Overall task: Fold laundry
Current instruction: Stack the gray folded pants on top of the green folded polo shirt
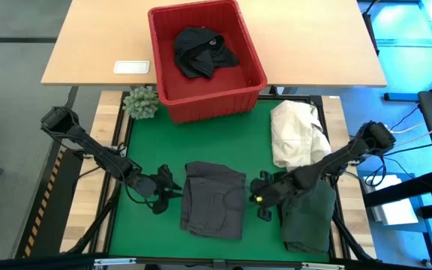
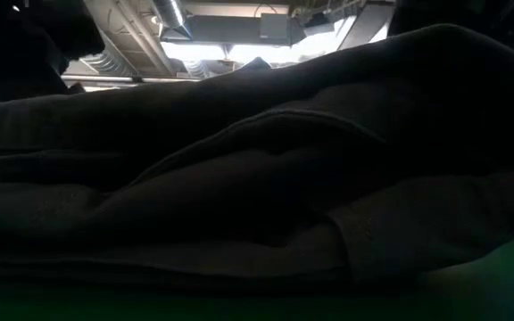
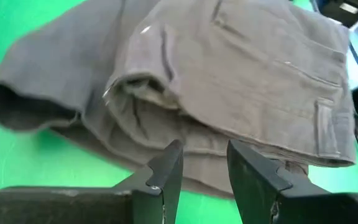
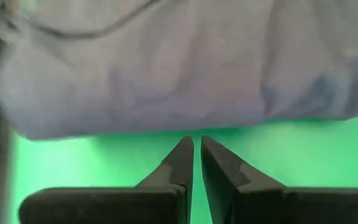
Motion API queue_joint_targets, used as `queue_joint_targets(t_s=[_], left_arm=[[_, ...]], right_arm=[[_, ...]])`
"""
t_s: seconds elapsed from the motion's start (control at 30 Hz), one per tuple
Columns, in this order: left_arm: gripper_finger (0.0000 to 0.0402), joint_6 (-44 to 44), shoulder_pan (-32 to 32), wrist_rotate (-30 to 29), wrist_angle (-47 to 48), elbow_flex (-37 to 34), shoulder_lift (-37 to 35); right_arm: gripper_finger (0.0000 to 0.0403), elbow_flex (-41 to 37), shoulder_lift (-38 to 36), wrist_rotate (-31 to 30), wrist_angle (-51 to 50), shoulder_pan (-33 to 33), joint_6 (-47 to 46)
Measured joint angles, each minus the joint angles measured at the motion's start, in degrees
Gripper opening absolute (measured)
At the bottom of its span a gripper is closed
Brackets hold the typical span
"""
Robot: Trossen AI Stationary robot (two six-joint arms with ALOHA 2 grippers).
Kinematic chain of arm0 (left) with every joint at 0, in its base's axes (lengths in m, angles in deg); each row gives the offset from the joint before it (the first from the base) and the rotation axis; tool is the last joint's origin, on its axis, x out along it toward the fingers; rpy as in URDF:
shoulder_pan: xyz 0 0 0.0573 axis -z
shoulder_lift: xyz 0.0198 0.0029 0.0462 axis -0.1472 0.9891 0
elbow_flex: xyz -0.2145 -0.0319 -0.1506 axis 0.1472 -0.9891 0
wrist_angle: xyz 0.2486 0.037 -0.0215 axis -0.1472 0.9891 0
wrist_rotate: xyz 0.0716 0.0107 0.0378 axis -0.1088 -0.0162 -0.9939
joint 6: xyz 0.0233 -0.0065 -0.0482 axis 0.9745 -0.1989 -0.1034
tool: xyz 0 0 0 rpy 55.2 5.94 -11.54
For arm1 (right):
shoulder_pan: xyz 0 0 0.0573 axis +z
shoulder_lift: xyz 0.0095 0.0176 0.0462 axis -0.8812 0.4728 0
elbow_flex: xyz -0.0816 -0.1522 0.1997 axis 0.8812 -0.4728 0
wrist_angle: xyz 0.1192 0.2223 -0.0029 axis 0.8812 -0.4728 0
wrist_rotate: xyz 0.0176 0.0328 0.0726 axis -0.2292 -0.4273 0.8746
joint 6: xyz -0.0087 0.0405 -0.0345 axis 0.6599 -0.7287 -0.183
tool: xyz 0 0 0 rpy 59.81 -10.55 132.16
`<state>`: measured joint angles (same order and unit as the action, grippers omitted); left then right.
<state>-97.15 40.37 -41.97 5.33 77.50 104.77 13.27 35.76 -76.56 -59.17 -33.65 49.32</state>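
Observation:
A dark grey garment (image 1: 213,201), folded into a rectangle, lies flat on the green mat (image 1: 201,146) near the front middle; it fills the low view (image 2: 257,178). My left gripper (image 1: 172,192) stands just off its left edge, open, with nothing between its fingers (image 3: 204,149). Just off the garment's right edge is my right gripper (image 1: 255,196), shut and empty above the mat (image 4: 196,142). A dark green garment (image 1: 310,221) lies under my right arm at the front right. A black garment (image 1: 201,51) sits in the red basket (image 1: 208,112).
The red basket stands at the mat's far edge. A cream-white cloth heap (image 1: 297,135) lies at the far right of the mat. A small green plant-like thing (image 1: 141,103) sits left of the basket, and a white flat object (image 1: 132,67) is on the wooden table beyond.

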Motion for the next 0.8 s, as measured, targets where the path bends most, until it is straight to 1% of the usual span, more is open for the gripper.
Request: queue_joint_targets(t_s=[0.07, 0.13, 0.2, 0.27, 0.43, 0.6, 0.7, 0.8], left_arm=[[0.0119, -2.71, -0.04, -0.05, 0.04, -0.64, 0.00], [0.0119, -5.19, -0.46, 0.28, 0.02, -1.35, 0.00], [0.0119, -6.59, -1.11, 1.39, 0.09, -2.07, 0.00], [0.0119, -7.52, -1.78, 2.74, -0.10, -2.74, 0.00], [0.0124, -8.30, -4.43, 6.47, -2.10, -4.85, 0.04], [0.0160, -9.38, -8.00, 9.64, -2.88, -5.91, 0.04], [0.0189, -9.37, -9.69, 10.94, -3.23, -5.90, 0.04], [0.0216, -9.37, -11.19, 12.25, -3.69, -5.90, 0.04]], right_arm=[[0.0037, -5.44, -2.87, 3.65, 9.14, -0.80, -3.83], [0.0052, -10.07, -4.48, 7.37, 19.52, -1.73, -6.51], [0.0078, -13.66, -5.08, 8.16, 27.20, -2.00, -8.33], [0.0112, -15.73, -5.10, 8.23, 31.28, -2.38, -10.06], [0.0206, -18.43, -5.05, 8.52, 31.36, -4.01, -16.55], [0.0292, -19.30, -5.05, 9.81, 32.82, -6.22, -21.30], [0.0326, -19.31, -5.05, 11.79, 33.38, -7.73, -23.40], [0.0344, -19.29, -5.05, 12.92, 34.28, -9.25, -24.18]])
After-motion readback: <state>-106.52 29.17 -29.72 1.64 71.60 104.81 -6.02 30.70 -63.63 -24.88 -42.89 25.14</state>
